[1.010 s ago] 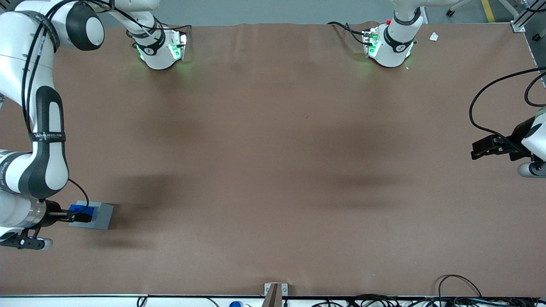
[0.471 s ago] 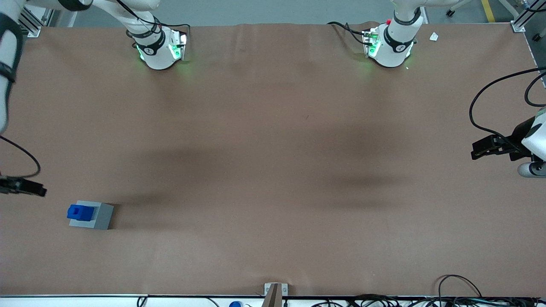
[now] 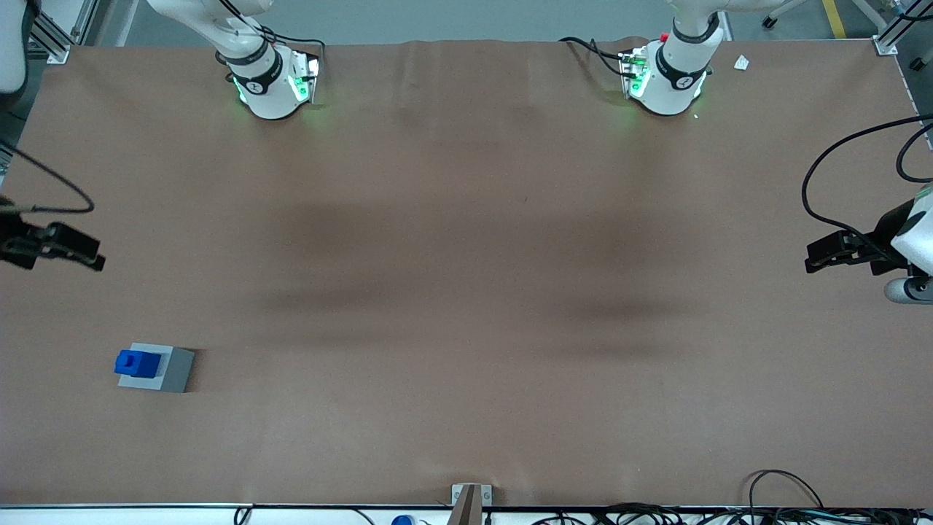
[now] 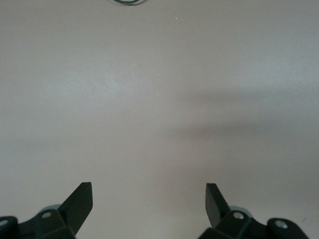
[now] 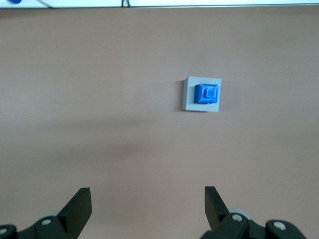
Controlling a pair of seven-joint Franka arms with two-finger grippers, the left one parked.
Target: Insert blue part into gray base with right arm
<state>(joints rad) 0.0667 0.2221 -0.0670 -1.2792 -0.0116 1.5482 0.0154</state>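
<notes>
Two black fingers (image 5: 79, 205) of the gripper (image 5: 147, 206) stand wide apart with nothing between them, only bare brown table (image 5: 99, 124) showing in the gap. In the front view the gripper (image 3: 76, 251) hangs at the working arm's end of the table, well apart from the task pieces and farther from the front camera than they are, with a black cable (image 3: 58, 191) looping above it. Of the right arm (image 3: 13, 44) only a white stretch shows at the picture's edge (its base (image 3: 271, 84) glows green where it stands on the table). The blue part (image 3: 133, 362) sits in the gray base (image 3: 164, 370), its narrower stub pointing up; the wrist view shows the blue part (image 5: 207, 93) within the top face of the gray base (image 5: 188, 97), with a gray margin around it. Both rest on the table nearer to the front camera than the gripper.
</notes>
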